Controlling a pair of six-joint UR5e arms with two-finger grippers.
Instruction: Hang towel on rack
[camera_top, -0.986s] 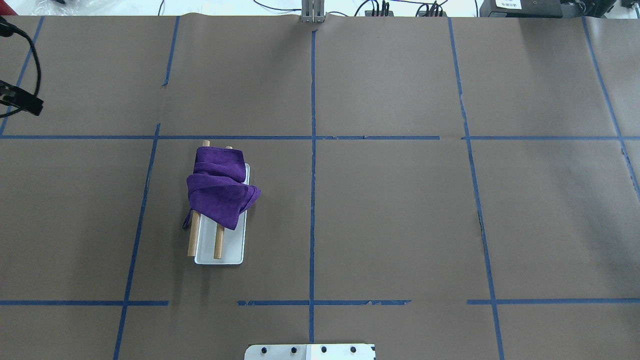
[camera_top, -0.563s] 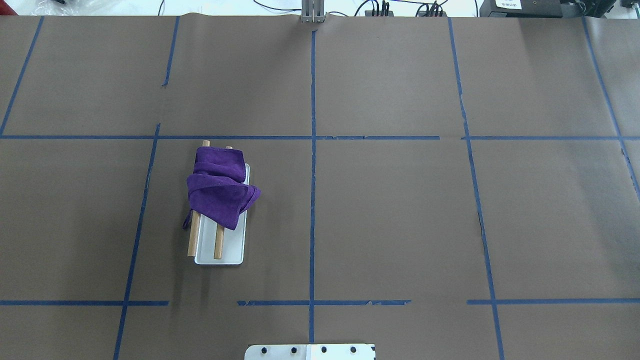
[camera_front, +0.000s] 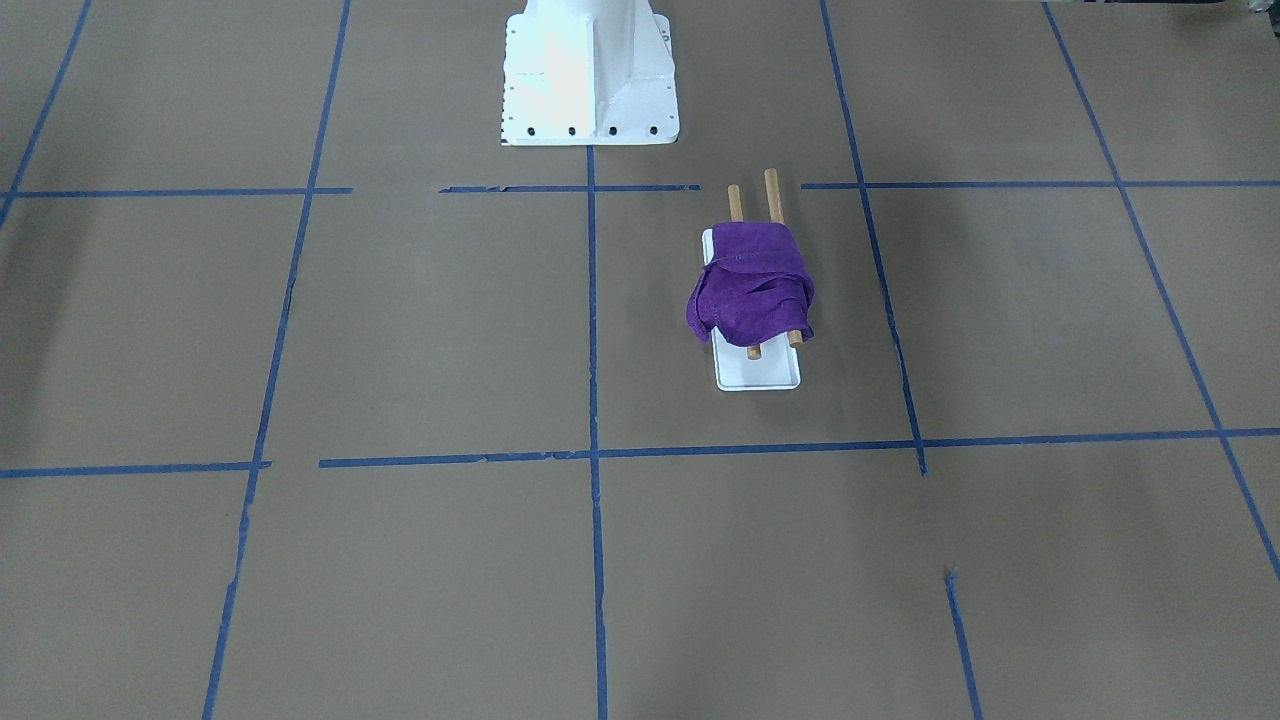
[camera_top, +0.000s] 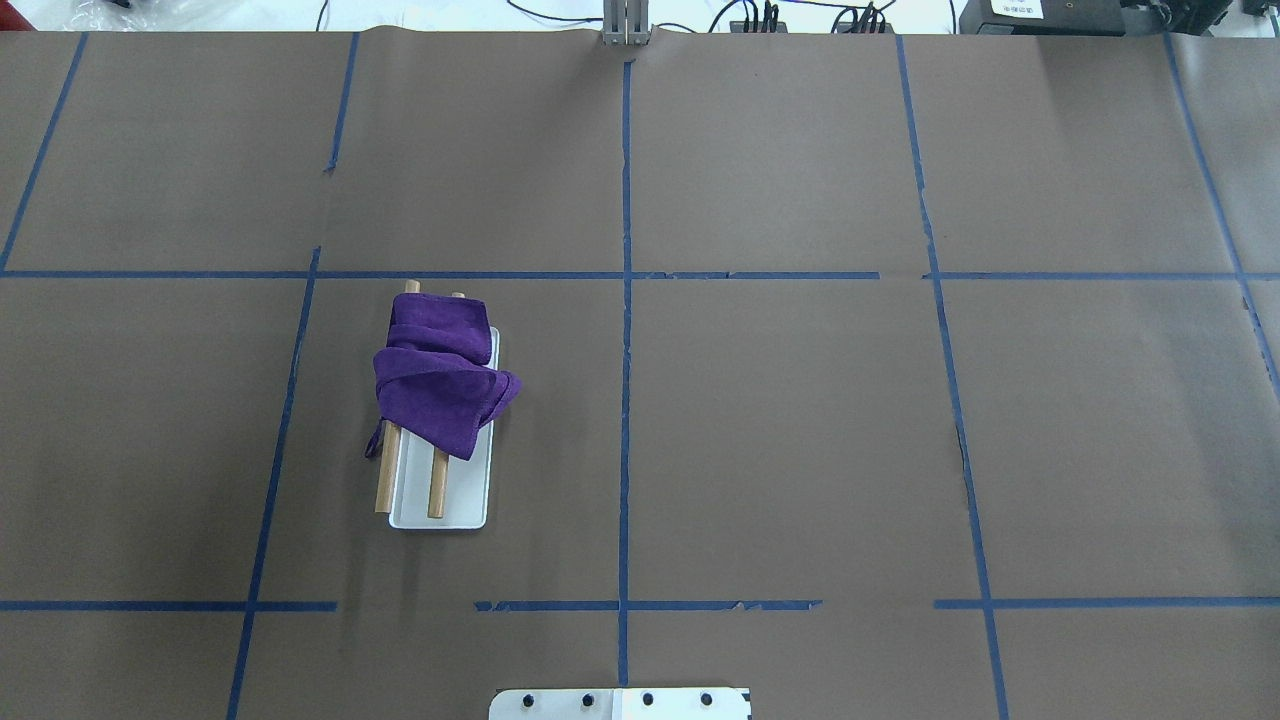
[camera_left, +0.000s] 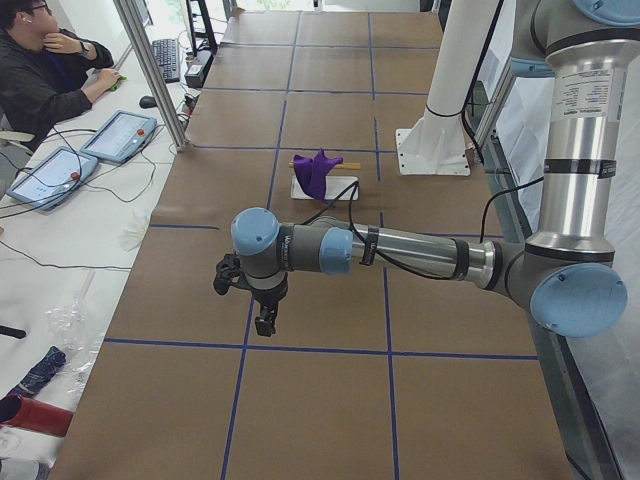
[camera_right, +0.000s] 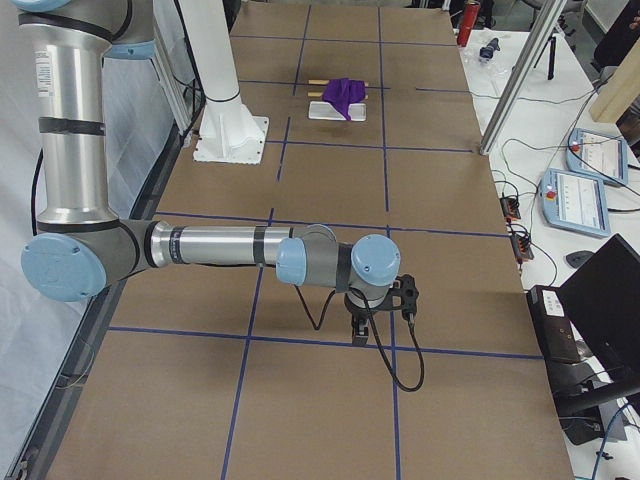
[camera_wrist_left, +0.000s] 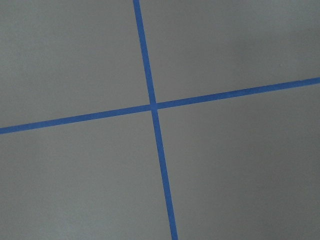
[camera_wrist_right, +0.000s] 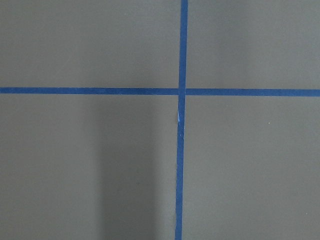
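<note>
Where the white pedestal (camera_front: 590, 70) is bolted at the robot's edge of the brown worktop (camera_top: 800, 420), we find both arms stretched out low towards the two ends. The left gripper (camera_left: 264, 322) points down over the robot's left end, and the right gripper (camera_right: 360, 328) points down over the right end. We see each only from the side, so we cannot tell whether the fingers are apart or together. Each wrist camera shows nothing but a cross of blue tape (camera_wrist_left: 153, 106). A printed label (camera_left: 583, 95) wraps the left arm's upright tube, but its print is too small for us to read.

Farther out, in the left half of the overhead view, stands the rack (camera_top: 437, 490). The purple towel (camera_top: 440, 385) lies bunched over both dowels on the rack's far half, with one fold spilling past the white base. The dowels' near ends are bare.

At the far edge sits a black box (camera_top: 1060, 18) with a white tag that we cannot read.

A second ago a black part with its cable showed at the overhead view's left edge; it has gone from that view. Towel and rack have not shifted.
</note>
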